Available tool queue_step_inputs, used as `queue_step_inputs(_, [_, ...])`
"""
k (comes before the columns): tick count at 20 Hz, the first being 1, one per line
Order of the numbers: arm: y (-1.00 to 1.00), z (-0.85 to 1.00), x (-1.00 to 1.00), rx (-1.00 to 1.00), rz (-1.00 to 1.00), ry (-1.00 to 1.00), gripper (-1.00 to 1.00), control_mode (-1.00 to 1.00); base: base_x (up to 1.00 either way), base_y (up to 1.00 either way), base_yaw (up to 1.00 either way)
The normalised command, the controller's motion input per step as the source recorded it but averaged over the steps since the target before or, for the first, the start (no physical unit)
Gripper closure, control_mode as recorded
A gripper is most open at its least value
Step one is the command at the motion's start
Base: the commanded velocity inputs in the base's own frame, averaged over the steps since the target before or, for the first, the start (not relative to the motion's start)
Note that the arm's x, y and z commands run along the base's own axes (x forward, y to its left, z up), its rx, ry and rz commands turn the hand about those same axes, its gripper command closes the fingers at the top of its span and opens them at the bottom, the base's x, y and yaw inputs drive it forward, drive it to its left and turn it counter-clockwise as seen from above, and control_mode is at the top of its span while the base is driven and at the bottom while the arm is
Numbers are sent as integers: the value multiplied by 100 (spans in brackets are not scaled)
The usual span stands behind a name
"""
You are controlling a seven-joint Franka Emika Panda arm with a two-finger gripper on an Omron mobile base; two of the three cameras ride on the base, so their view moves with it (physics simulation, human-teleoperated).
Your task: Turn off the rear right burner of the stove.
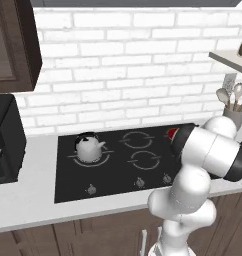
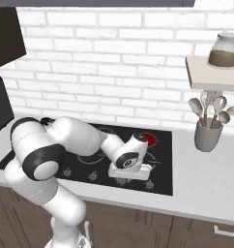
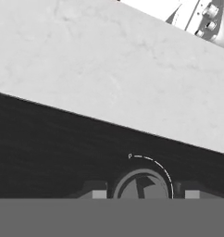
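Knob (image 3: 142, 184) sits right betw. our gripper (image 3: 145, 194) tips, jaws spread either side, not visibly clamping. Rear right burner (image 2: 149, 139) glows red at stove (image 2: 162, 184) back-right; white counter (image 2: 201, 193) open beyond the glass edge, utensil crock (image 2: 208, 135) near.

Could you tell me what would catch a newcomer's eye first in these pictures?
Probably the big white robot arm, reaching low over the front right part of the flat black glass stove, its gripper set either side of a small silver knob. Next, the glowing red disc of the rear right burner beside the arm's wrist. Then the shiny silver kettle on the left burner, and the grey utensil holder on the counter right of the stove.
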Motion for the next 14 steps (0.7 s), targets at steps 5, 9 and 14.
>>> queue_step_inputs(5, [-8,-2,0,7,-96,9,100,-100,0,0,0])
queue_step_inputs(9, [-2,-8,0,1,-100,6,100,-100,0,0,0])
queue_step_inputs(14, [0,-9,0,1,-94,16,100,-100,0,0,0])
